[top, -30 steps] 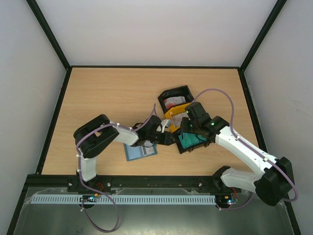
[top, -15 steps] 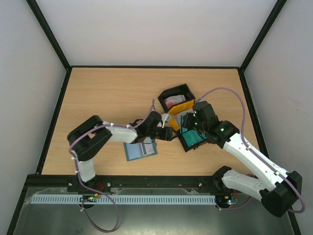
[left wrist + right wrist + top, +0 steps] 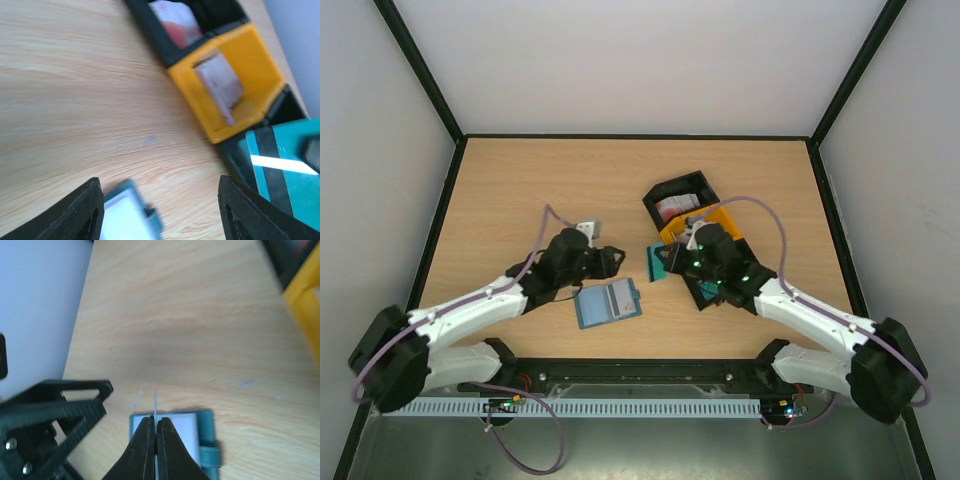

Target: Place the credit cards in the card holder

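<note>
Top view: your right claw [image 3: 668, 263] is closed on a teal card [image 3: 655, 264]. The open wallet [image 3: 608, 303] lies flat on the table [image 3: 520, 190], near the card, toward you and left of it. Your left claw [image 3: 611, 258] hangs open at the wallet's far edge.

Left wrist view: a white-and-red card [image 3: 172, 22] lies in the black bin [image 3: 150, 30]. A pale card [image 3: 220, 85] leans in the yellow bin [image 3: 192, 107].

Right wrist view: the teal card shows edge-on between pinched fingers [image 3: 144, 445], with the wallet showing beyond it.
</note>
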`<state>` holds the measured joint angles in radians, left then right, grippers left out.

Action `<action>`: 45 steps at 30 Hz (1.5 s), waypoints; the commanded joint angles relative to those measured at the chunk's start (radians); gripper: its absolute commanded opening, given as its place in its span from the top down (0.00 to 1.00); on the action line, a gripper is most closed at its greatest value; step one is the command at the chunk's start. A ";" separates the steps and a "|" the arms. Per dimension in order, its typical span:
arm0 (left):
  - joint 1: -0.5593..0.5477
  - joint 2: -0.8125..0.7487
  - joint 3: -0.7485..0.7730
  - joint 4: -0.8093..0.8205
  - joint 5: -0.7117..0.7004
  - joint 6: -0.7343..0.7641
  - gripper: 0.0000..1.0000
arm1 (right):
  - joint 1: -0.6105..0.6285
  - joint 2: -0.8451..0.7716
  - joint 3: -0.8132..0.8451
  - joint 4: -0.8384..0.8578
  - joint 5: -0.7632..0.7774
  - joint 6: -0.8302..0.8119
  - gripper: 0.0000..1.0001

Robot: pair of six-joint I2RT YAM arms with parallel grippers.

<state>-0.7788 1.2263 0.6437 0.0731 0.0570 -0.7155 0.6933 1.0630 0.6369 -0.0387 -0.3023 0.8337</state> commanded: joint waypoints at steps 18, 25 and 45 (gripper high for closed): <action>0.169 -0.324 -0.323 -0.408 0.004 -0.162 0.32 | 0.289 0.544 -0.048 0.622 0.013 0.157 0.98; 0.169 -0.306 -0.340 -0.395 0.045 -0.183 0.39 | 0.288 0.597 -0.062 0.658 0.008 0.162 0.98; 0.169 -0.285 -0.393 -0.312 0.130 -0.180 0.49 | 0.302 0.732 -0.070 0.782 -0.013 0.255 0.98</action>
<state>-0.6163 0.9241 0.2768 -0.2222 0.1764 -0.9016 0.9871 1.7660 0.5758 0.6907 -0.3164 1.0714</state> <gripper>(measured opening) 0.514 0.022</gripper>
